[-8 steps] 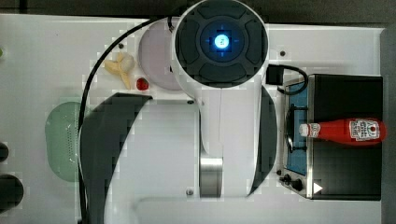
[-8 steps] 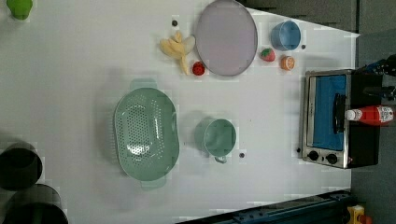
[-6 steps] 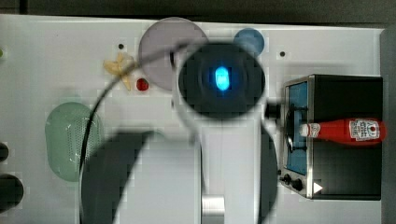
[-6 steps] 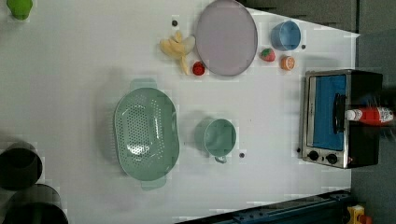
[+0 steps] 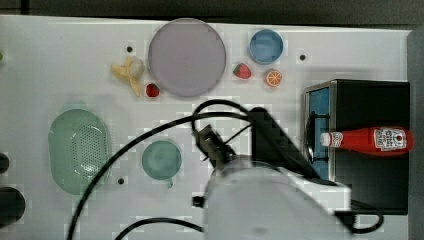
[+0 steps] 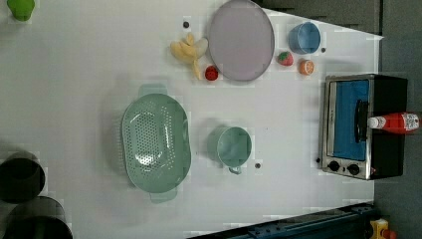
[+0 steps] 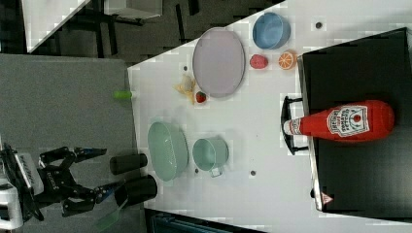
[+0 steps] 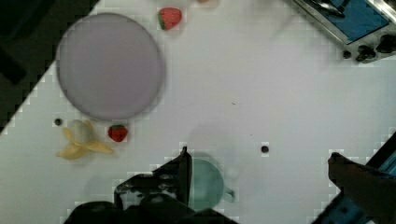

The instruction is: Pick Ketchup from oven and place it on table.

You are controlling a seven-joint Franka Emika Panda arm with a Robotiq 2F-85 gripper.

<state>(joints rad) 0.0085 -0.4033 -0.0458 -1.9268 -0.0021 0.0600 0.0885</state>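
The ketchup (image 5: 370,140) (image 6: 396,122) (image 7: 346,121) is a red bottle with a white cap, lying on its side on the roof of the black oven (image 5: 367,100) (image 6: 348,99) (image 7: 359,174). Its cap reaches the oven's front edge above the door handle. The oven's blue glass door is closed. My gripper (image 7: 104,172) (image 8: 264,168) hangs high over the middle of the white table (image 5: 60,60), open and holding nothing, well away from the oven. Between its black fingers (image 8: 183,170) the wrist view looks down on a teal cup (image 8: 208,184). My white arm (image 5: 270,200) covers the top view's lower middle.
On the table stand a grey plate (image 5: 187,57), a blue bowl (image 5: 266,46), a strawberry (image 5: 242,71), an orange half (image 5: 273,78), a banana (image 5: 129,72), the teal cup (image 5: 161,159) and a green colander (image 5: 79,150). Black cylinders (image 6: 20,177) stand at the left view's left edge.
In the top view my arm has swung from over the plate down to the lower middle, uncovering the plate and bowl. The ketchup and oven have not moved.
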